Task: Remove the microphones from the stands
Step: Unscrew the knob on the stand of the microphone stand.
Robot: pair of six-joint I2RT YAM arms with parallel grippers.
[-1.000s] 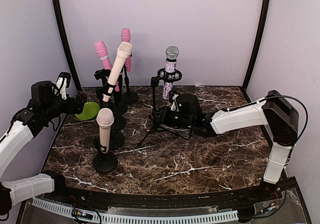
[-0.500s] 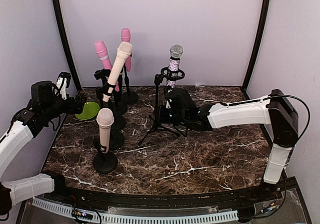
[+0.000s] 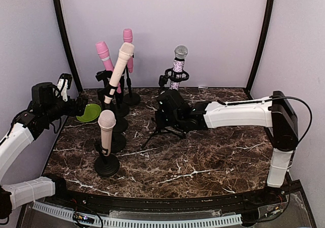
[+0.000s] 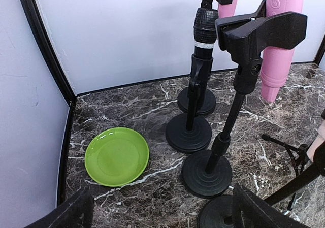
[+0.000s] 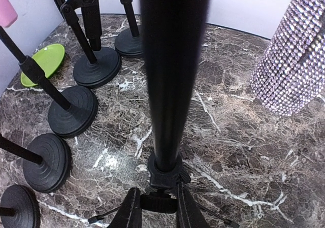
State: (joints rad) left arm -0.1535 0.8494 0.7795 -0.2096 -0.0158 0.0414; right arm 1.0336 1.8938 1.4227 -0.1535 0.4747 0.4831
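A glittery purple microphone [image 3: 177, 65] with a silver head stands upright in the ring clip of a black tripod stand [image 3: 161, 93] at the middle back of the table. My right gripper [image 3: 165, 117] is low on that stand, shut on the hub at the foot of its pole [image 5: 172, 75]. In the right wrist view the microphone's sparkling body [image 5: 297, 60] hangs at the upper right. My left gripper [image 3: 76, 106] hovers open at the far left, over the table near the green plate [image 4: 117, 156], and holds nothing.
Two pink microphones [image 3: 104, 55] [image 3: 127, 37] and two beige ones [image 3: 122, 60] [image 3: 106, 126] stand on round-based stands [image 4: 207, 173] to the left. The tripod's thin legs [image 3: 152, 134] spread over the marble. Walls close in the back and sides.
My right arm has turned its gripper but hardly shifted, keeping the tripod stand and its glittery microphone in about the same place. The left arm has not moved.
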